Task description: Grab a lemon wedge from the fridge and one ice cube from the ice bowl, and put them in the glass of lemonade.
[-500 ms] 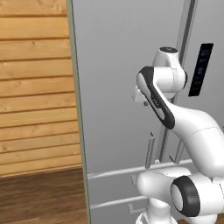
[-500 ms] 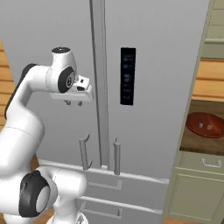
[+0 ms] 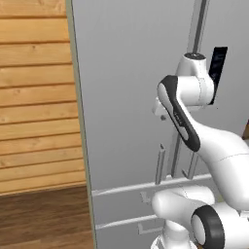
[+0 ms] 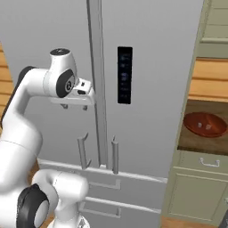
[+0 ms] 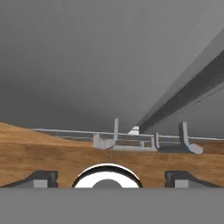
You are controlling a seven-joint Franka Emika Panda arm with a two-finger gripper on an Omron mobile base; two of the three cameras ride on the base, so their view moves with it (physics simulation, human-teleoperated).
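The fridge [image 4: 147, 80] is shut, both doors closed, w/ the black panel [image 4: 124, 75] on the right door and the bar handles [image 4: 83, 152] low at approx 6 o'clock from the gripper. The gripper [image 4: 75, 106] points down in front of the left door, just left of the center seam; in the hand view its fingertips [image 5: 41, 177] sit wide apart w/ nothing between them. The reddish-brown ice bowl [image 4: 205, 124] rests on the counter [image 4: 191, 144] at 3 o'clock from the fridge, two pale specks inside, prob. ice cubes [image 4: 206, 125], too small to tell.

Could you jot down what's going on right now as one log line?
phase: at fridge | doors: closed | gripper: open, empty, near door handles | ice bowl: on counter
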